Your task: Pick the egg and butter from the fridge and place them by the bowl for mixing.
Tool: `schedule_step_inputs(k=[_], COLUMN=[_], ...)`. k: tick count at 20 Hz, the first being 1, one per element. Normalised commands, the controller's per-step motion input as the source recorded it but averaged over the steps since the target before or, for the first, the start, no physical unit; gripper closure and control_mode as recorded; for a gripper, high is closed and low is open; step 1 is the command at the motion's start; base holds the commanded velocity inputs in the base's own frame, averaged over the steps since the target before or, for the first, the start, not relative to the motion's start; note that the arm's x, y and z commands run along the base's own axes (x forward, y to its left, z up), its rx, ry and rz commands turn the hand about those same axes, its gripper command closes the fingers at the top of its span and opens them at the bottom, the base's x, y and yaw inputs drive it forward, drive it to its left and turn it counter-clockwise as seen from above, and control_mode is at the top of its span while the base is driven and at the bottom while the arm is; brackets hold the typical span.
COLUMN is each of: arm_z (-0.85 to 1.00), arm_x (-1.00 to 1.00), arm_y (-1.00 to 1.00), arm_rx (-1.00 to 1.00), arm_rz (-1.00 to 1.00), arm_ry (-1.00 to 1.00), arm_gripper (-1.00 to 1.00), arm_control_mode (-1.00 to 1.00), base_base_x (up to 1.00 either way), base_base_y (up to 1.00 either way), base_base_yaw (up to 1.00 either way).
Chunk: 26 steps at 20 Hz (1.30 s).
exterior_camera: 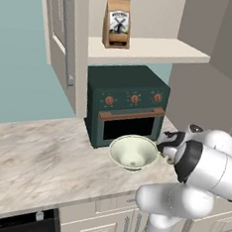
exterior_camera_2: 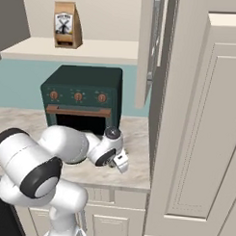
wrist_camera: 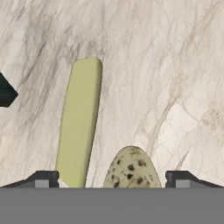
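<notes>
- On the left of the hand view, the butter stick (wrist_camera: pixel 78 122) lies flat on the marble tabletop (wrist_camera: pixel 166 65).
- Just right of it sits the speckled egg (wrist_camera: pixel 130 169), between the claw (wrist_camera: pixel 112 178)'s two fingertips, which stand wide apart and touch neither.
- From the left base view, the bowl (exterior_camera: pixel 133 152) rests before the green toaster oven (exterior_camera: pixel 126 104), with the claw just to its right.
- Both items look delivered by the bowl; I judge only pulling away remains.
- The arm reaches forward, elbow bent, wrist angled down over the tabletop.
</notes>
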Motion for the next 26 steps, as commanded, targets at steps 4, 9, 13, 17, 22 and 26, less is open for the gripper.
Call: schedule_step_inputs(k=[4, 9, 13, 17, 22, 26], arm_z=[0.46, 0.57, 0.58, 0.54, 0.50, 0.41], arm_x=[-0.13, -0.21, -0.35, -0.44, -0.57, -0.60], arm_y=[0.15, 0.04, 0.08, 0.10, 0.15, 0.21], arm_rx=[-0.08, -0.13, -0.11, -0.08, -0.02, -0.06], arm_rz=[0.00, 0.00, 0.01, 0.09, 0.20, 0.30], arm_ry=[-0.06, -0.05, -0.06, -0.12, -0.12, -0.07], arm_gripper=[-1.00, -1.00, -1.00, -1.00, -1.00, -1.00], arm_control_mode=[-1.00, -1.00, -1.00, -1.00, -1.00, -1.00], base_base_x=[0.00, 0.00, 0.00, 0.00, 0.00, 0.00], base_base_y=[0.00, 0.00, 0.00, 0.00, 0.00, 0.00], base_base_yaw=[0.00, 0.00, 0.00, 0.00, 0.00, 0.00])
